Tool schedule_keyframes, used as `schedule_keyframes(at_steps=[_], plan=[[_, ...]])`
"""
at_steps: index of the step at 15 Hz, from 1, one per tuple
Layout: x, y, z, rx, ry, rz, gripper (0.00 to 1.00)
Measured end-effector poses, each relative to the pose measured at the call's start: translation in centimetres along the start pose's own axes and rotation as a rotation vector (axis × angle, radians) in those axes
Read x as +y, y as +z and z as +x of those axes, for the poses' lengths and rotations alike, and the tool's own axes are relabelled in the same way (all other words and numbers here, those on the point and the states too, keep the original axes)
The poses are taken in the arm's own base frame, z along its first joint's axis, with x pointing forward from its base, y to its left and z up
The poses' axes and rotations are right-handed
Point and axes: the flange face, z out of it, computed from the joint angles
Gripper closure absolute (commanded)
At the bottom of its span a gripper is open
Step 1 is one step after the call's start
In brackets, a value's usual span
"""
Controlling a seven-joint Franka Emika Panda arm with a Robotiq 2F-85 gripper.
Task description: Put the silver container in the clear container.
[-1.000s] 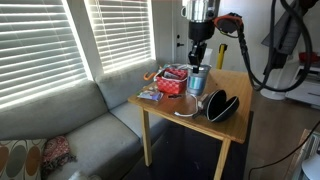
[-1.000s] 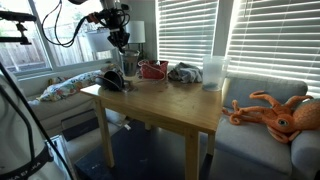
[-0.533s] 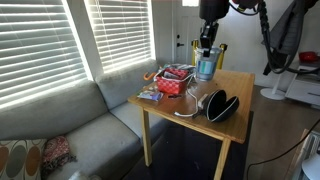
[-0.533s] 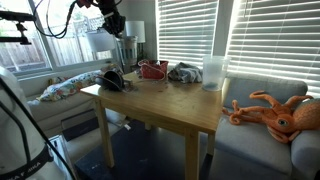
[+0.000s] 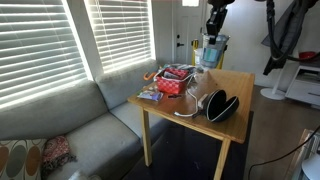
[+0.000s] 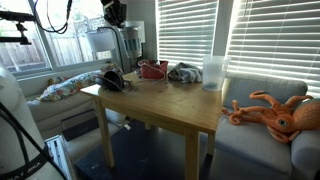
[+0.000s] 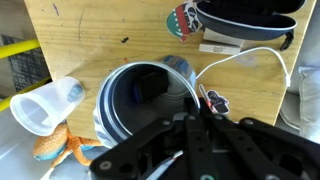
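Note:
The silver container is a shiny bluish metal cup that hangs in the air above the table's far edge. It also shows in the other exterior view. My gripper is shut on its rim from above, and it also shows at the top of an exterior view. In the wrist view I look down into the silver container, with my gripper pinching its rim. The clear container is a translucent cup that stands upright at the table's other end. It shows at the left of the wrist view.
On the wooden table are a red patterned container, a black oval case with a white cable, and a dark cloth. An orange toy octopus lies on the sofa by the clear container.
My gripper has lifted the silver container off the table and carried it steadily upward and a little sideways. Nothing else on the table has moved.

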Motion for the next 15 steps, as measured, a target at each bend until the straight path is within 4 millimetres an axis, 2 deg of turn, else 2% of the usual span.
schedule_keyframes(at_steps=[6, 8, 9, 11, 15], plan=[[0.0, 0.1, 0.0, -0.001, 0.002, 0.0, 0.97], [0.6, 0.2, 0.3, 0.008, 0.018, -0.007, 0.99], [1.5, 0.4, 0.7, 0.018, 0.039, -0.021, 0.99], [4.6, 0.7, 1.9, 0.044, 0.094, -0.053, 0.99], [12.9, 1.5, 4.4, 0.07, 0.236, -0.072, 0.99]])
